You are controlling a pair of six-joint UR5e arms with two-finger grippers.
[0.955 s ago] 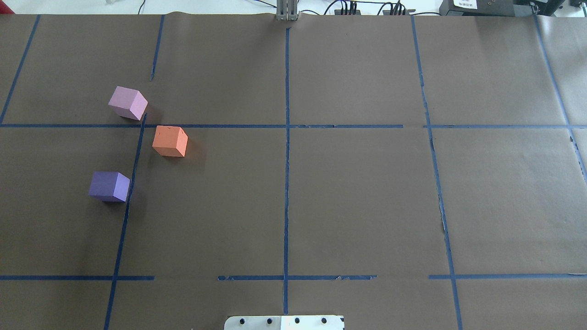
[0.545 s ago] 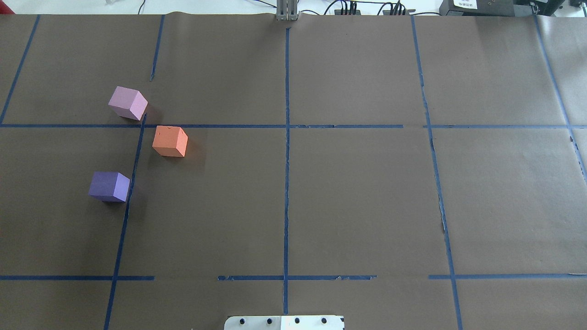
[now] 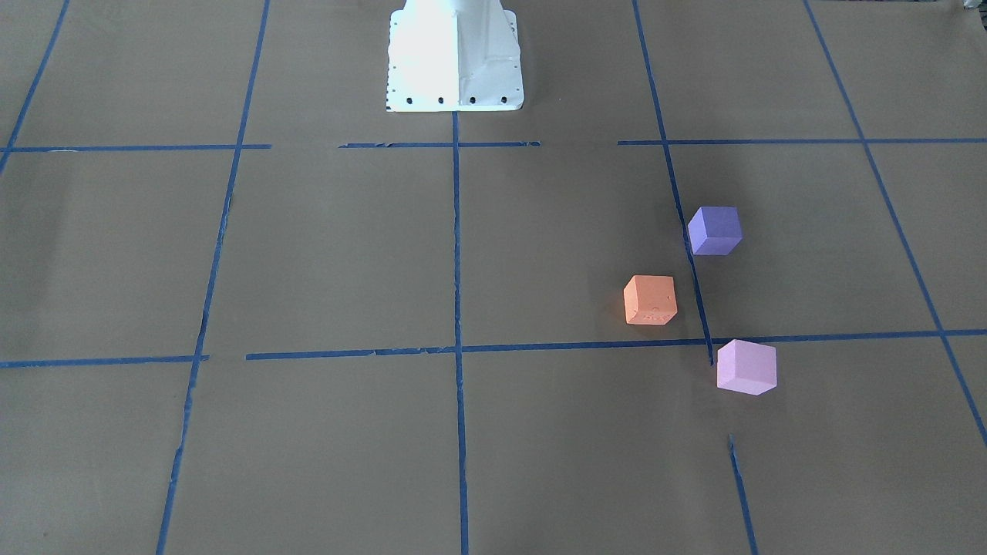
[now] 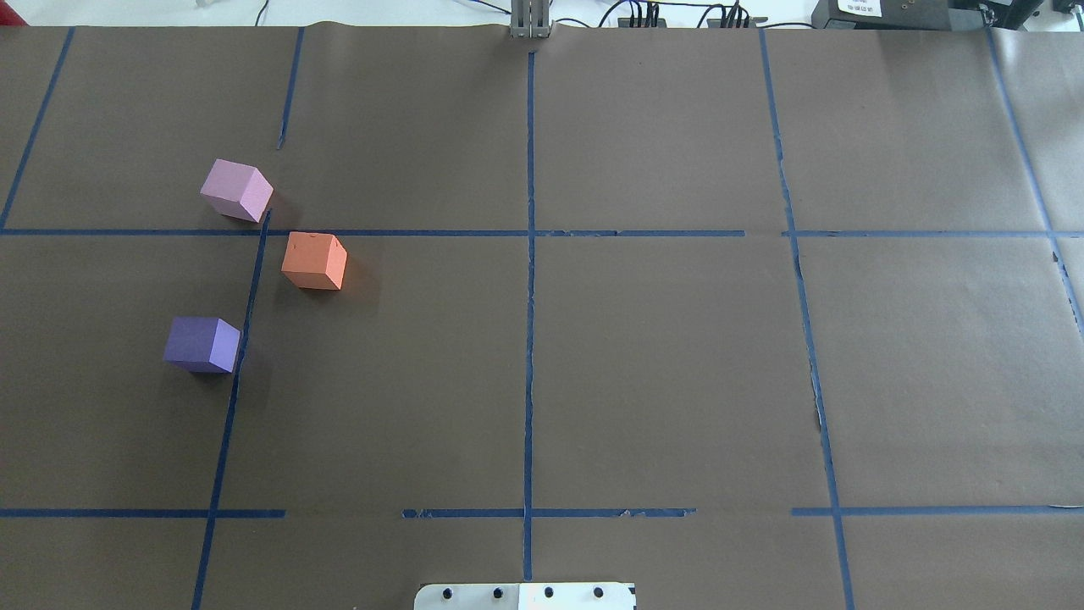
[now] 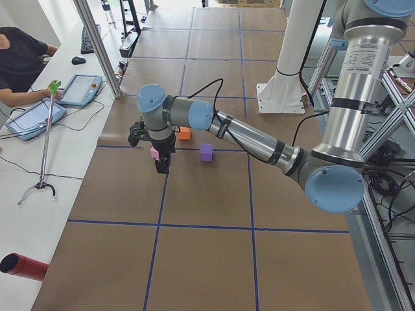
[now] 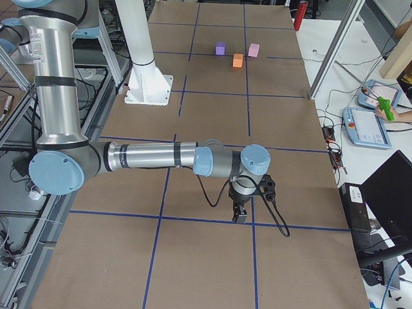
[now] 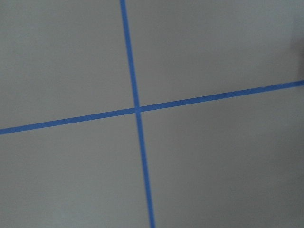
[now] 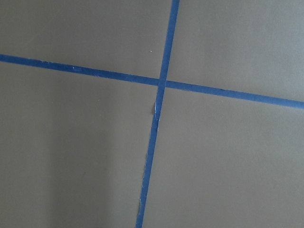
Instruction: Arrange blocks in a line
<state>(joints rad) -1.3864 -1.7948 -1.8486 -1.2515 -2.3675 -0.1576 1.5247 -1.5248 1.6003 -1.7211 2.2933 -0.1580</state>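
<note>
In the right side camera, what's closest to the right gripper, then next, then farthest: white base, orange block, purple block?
From the right gripper:
1. White base, on the robot's side.
2. Orange block, at the far end.
3. Purple block, just past the orange one.

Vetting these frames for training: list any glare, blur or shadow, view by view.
Front-facing: the white base is blown out; overhead: even light, the orange block casts a soft shadow to its right; left wrist: the tape cross is slightly blurred; right wrist: crisper.
</note>
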